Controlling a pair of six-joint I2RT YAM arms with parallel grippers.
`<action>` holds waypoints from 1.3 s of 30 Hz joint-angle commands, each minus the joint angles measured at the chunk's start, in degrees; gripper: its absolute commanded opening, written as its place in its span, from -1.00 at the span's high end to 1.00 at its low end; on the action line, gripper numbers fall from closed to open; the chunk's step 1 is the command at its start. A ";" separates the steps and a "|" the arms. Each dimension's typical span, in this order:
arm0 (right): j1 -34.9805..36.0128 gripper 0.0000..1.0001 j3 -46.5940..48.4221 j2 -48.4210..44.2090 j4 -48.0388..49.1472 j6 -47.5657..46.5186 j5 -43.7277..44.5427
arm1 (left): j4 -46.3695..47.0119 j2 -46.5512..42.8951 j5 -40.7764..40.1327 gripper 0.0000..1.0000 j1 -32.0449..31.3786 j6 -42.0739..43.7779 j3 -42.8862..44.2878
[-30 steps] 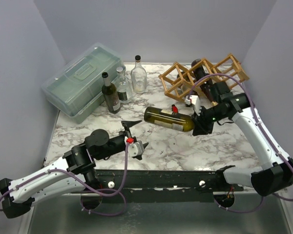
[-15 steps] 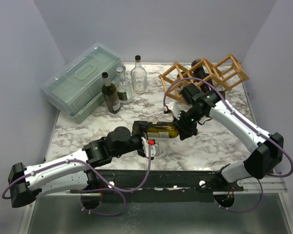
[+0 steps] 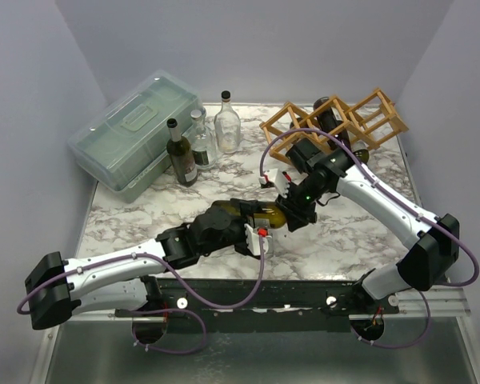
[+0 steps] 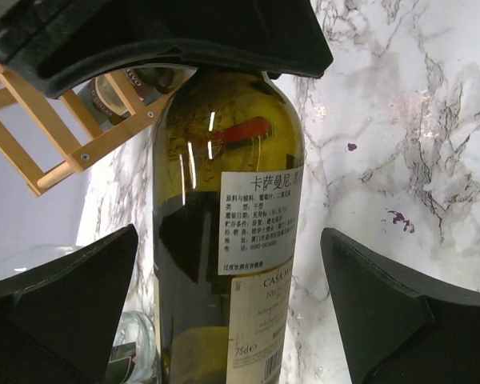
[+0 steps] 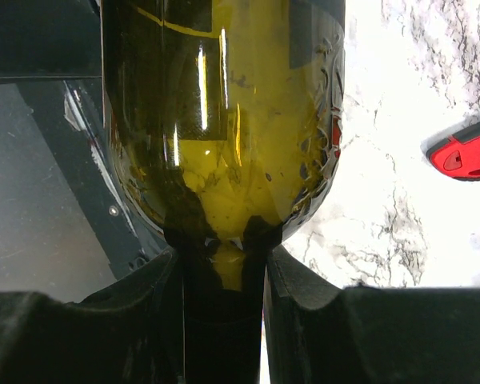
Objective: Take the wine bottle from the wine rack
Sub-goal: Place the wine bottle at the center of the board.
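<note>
The wine rack [image 3: 336, 124] stands at the tabletop's [image 3: 360, 232] back right with one bottle [image 3: 326, 116] in it. The lidded box [image 3: 136, 132] is at back left, and three upright bottles [image 3: 202, 140] stand between them. Front of centre, the wine bottle [image 3: 264, 214] lies horizontal. Its neck is to the right inside the right end effector [image 5: 222, 272], and the left end effector's [image 4: 229, 240] fingers flank its body, apart.
</note>
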 commanded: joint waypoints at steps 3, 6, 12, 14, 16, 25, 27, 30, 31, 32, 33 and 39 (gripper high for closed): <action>0.97 1.00 2.69 -0.33 3.44 0.30 -3.43 | 2.68 3.33 -0.29 -0.97 0.93 0.74 0.88; 1.27 1.00 2.71 -0.38 3.35 0.34 -3.60 | 2.82 4.93 -0.23 -0.97 1.54 1.21 1.57; 1.54 1.00 2.38 -0.37 3.45 0.56 -4.03 | 2.69 7.92 -1.45 -0.97 1.93 2.63 2.58; 1.55 1.00 2.28 -0.42 3.48 0.56 -4.30 | 2.69 8.50 -1.66 -0.97 1.94 2.78 2.60; 1.62 1.00 2.27 -0.34 3.50 0.56 -4.39 | 2.78 8.90 -1.90 -0.98 1.98 2.64 2.69; 1.70 1.00 2.57 0.07 3.20 0.47 -5.40 | 2.77 9.83 -1.65 -0.97 2.85 2.63 2.88; 1.81 1.00 2.60 0.05 3.14 0.51 -5.35 | 2.78 9.86 -1.49 -0.97 2.99 2.59 2.88; 1.80 1.00 2.57 0.20 2.97 0.47 -5.51 | 2.91 9.96 -1.21 -0.97 3.17 2.55 2.86; 1.83 1.00 2.62 0.19 3.00 0.39 -5.61 | 2.90 10.02 -1.12 -0.97 3.30 2.62 2.89; 1.90 1.00 2.64 0.28 2.89 0.38 -5.70 | 2.92 10.11 -1.11 -0.97 3.34 2.69 2.85; 1.96 1.00 2.75 0.24 2.78 0.34 -5.78 | 2.91 10.20 -1.03 -0.97 3.43 2.67 2.87; 2.15 1.00 3.00 0.45 2.48 0.17 -6.32 | 2.95 10.79 -0.76 -0.97 3.68 2.82 2.95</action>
